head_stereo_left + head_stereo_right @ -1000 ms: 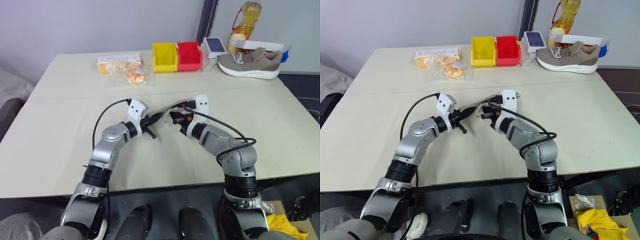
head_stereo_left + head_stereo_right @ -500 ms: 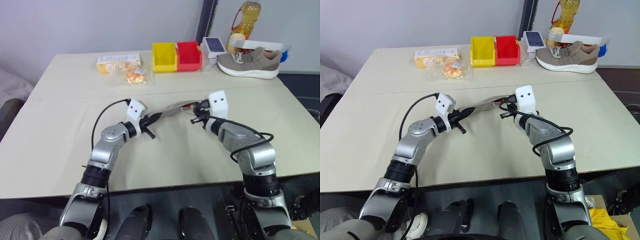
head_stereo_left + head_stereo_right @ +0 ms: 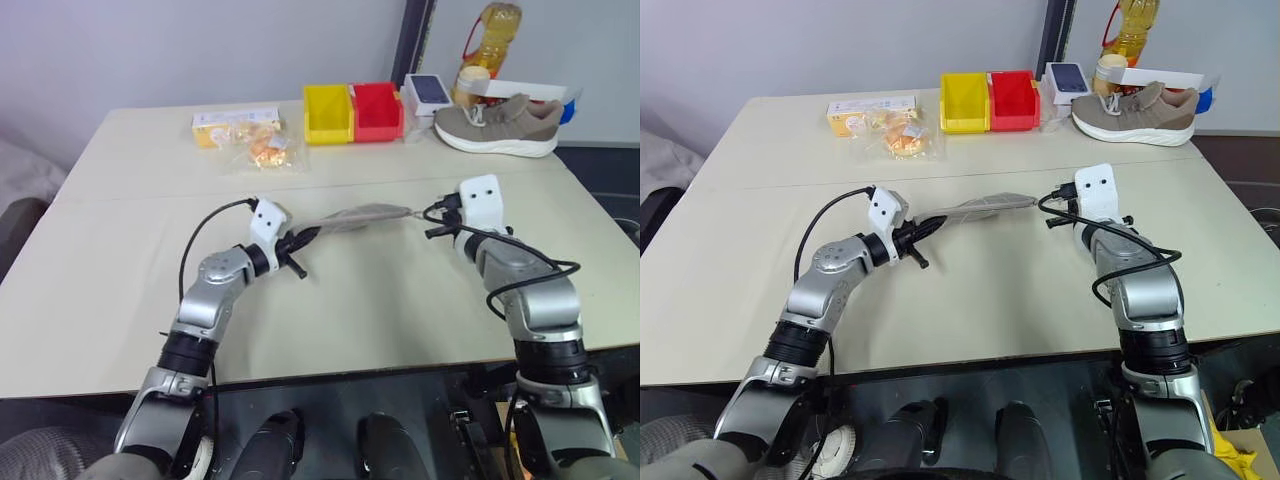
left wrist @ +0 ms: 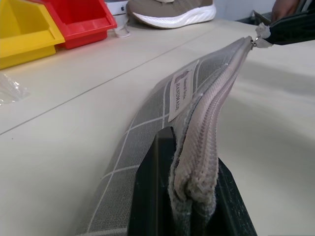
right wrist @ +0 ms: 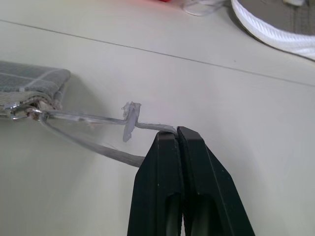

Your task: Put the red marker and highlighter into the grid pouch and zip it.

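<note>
Right gripper (image 5: 178, 135) now swung out rightward, pouch (image 3: 362, 214) drawn closed, stretched taut above table (image 3: 330, 310) between both jaws, left gripper (image 4: 189, 147) clamped on its near end, right jaws pinching cord pull (image 5: 98, 119)

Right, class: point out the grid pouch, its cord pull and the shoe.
grid pouch (image 4: 147, 132), left wrist view, grey checked side.
cord pull (image 5: 88, 118), right wrist view, taut loop.
shoe (image 3: 500, 125), left eye view, upper.

grey grid pouch (image 3: 362, 214) — zipped, stretched taut
</note>
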`<act>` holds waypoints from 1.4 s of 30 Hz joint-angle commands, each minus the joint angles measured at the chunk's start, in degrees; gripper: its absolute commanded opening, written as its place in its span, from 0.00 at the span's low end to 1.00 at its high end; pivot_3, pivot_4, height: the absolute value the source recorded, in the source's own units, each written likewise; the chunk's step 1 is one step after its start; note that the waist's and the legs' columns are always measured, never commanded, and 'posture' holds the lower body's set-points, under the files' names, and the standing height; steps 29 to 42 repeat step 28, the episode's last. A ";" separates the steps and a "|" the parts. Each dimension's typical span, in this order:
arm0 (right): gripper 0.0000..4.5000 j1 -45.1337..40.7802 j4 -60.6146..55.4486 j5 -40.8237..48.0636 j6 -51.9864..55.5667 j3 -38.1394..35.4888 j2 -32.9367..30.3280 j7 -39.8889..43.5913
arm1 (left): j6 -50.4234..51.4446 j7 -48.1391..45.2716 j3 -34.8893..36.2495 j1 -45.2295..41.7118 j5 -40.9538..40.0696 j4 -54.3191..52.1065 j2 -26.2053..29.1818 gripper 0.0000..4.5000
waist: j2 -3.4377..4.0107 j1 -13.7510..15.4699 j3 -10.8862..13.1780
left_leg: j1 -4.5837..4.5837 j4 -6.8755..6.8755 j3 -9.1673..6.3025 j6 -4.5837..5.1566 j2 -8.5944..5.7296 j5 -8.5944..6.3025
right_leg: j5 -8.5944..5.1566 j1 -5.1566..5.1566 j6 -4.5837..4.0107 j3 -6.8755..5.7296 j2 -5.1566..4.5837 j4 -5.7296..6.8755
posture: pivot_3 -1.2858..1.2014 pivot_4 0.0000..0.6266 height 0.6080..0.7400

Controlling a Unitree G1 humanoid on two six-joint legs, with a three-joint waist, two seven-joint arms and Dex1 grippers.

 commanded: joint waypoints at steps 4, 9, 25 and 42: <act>0.42 2.50 -4.38 5.59 -2.90 -2.82 -4.92 12.81 | 3.56 -1.38 1.77 3.60 -2.06 -5.32 2.11 0.44 | 0.00 0.00 0.01 | 0.00 0.00 0.00 0.01 0.00 -0.01 | 0.00 0.01 0.00 0.00 0.00 -0.01 | 0.52 0.24 1.00; 0.85 7.39 -6.64 10.45 -5.70 -6.92 -7.24 20.47 | 8.34 0.07 4.54 9.60 -4.40 -12.05 3.70 0.86 | 0.00 0.14 0.01 | -0.04 0.00 -0.01 0.04 0.00 -0.03 | -0.01 0.01 0.01 0.00 -0.06 -0.06 | 0.52 0.24 1.00; 0.85 23.51 -3.92 17.90 -18.52 -17.41 -9.24 33.74 | 6.73 6.88 19.12 27.52 -5.17 -17.55 10.39 0.86 | 0.05 0.30 0.04 | -0.03 0.03 0.01 0.10 0.10 -0.10 | -0.04 0.08 -0.04 0.00 -0.10 -0.21 | 0.52 0.24 1.00; 0.85 23.43 -3.03 17.94 -19.69 -17.44 -9.07 33.82 | 6.46 7.52 20.06 27.41 -5.45 -17.11 10.71 0.86 | 0.06 0.41 0.04 | -0.05 0.02 0.02 0.10 0.09 -0.10 | -0.04 0.07 -0.03 0.00 -0.11 -0.26 | 0.52 0.24 1.00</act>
